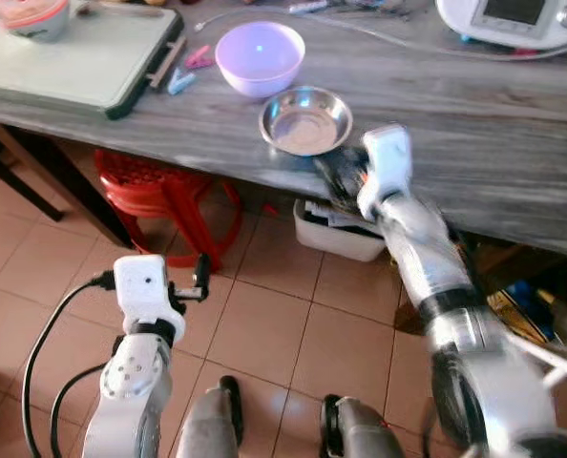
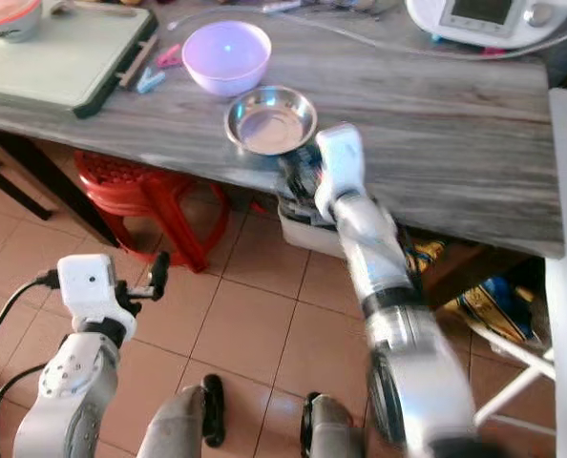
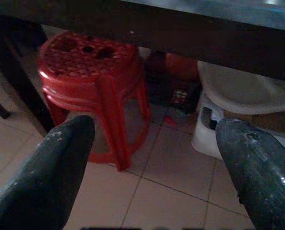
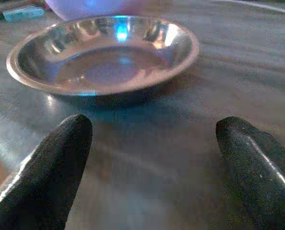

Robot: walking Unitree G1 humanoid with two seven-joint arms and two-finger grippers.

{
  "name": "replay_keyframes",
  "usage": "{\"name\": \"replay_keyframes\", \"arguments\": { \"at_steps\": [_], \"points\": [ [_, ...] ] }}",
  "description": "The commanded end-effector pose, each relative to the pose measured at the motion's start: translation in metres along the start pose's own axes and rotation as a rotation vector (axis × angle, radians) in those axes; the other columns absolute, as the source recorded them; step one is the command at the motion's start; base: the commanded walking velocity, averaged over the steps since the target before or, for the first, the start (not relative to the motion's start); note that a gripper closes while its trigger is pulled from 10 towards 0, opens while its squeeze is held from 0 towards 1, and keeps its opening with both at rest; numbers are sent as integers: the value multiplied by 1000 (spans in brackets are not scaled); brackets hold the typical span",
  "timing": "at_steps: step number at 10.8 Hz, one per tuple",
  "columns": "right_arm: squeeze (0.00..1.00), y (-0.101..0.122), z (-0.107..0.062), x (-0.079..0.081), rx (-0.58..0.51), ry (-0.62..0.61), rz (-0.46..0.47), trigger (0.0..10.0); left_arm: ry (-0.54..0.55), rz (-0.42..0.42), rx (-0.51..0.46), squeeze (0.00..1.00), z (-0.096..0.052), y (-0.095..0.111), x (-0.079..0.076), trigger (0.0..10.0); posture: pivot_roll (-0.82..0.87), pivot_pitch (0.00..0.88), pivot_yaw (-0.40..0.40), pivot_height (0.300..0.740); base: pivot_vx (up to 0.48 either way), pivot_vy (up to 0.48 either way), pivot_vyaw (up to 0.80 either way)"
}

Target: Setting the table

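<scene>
Right end effector (image 4: 152,167) hovering open just short of the steel dish (image 1: 305,119), which is sitting near the surface (image 1: 474,134) edge beside the lilac bowl (image 1: 260,55); I'm judging it light, rigid, slippery, best pinched across its thin rim.

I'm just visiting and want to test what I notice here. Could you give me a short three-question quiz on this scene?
1. True or false: the steel dish sits on the grey table beside the lilac bowl.
2. Which gripper is nearest the dish? A) left B) right
3. What red item stands under the table?

Key:
1. True.
2. B: the right gripper, fingers apart, faces the dish; the left gripper hangs low.
3. A red stool.
</scene>
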State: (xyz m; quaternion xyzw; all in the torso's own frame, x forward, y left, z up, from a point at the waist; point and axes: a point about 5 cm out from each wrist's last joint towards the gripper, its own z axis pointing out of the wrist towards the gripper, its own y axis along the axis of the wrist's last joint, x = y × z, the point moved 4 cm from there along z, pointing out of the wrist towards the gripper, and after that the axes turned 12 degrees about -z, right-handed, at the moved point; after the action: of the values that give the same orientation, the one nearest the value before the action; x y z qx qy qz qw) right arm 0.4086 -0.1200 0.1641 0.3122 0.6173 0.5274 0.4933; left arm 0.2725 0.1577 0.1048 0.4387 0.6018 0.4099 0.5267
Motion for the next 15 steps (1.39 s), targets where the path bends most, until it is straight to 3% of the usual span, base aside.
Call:
{"name": "replay_keyframes", "arguments": {
  "at_steps": [1,4,5,8,9,11,13,15],
  "points": [
    [0,-8,-11,3,15,-1,29,10000,21,0,9,0,-2,-4,6,10000,48,164,37,740,0,0,0],
    [0,-28,-70,3,17,-155,26,10000,-6,-17,-4,0,5,-5,6,10000,11,95,35,740,0,0,0],
    [0,-27,-80,-1,7,-187,6,10000,-25,-23,-15,0,11,-4,0,10000,-1,74,37,740,0,0,0],
    [0,-23,-75,4,36,-158,19,10000,-52,-35,-31,0,22,-1,-10,10000,-26,47,61,740,-174,0,-142],
    [0,-22,-76,13,31,-101,0,10000,-89,-24,-17,0,27,-4,-14,10000,-36,31,82,740,-262,0,0],
    [0,-28,-85,22,43,-90,24,10000,-100,-15,-26,0,28,-3,-13,10000,-25,0,64,740,-261,0,0],
    [0,-33,-89,17,72,-213,4,10000,-49,-18,-25,0,20,-12,-2,10000,-11,0,30,740,-262,0,0],
    [0,-42,-86,11,127,-266,18,10000,-55,-22,-49,0,22,-7,-6,10000,-14,0,37,740,-257,0,0]
  ]
}}
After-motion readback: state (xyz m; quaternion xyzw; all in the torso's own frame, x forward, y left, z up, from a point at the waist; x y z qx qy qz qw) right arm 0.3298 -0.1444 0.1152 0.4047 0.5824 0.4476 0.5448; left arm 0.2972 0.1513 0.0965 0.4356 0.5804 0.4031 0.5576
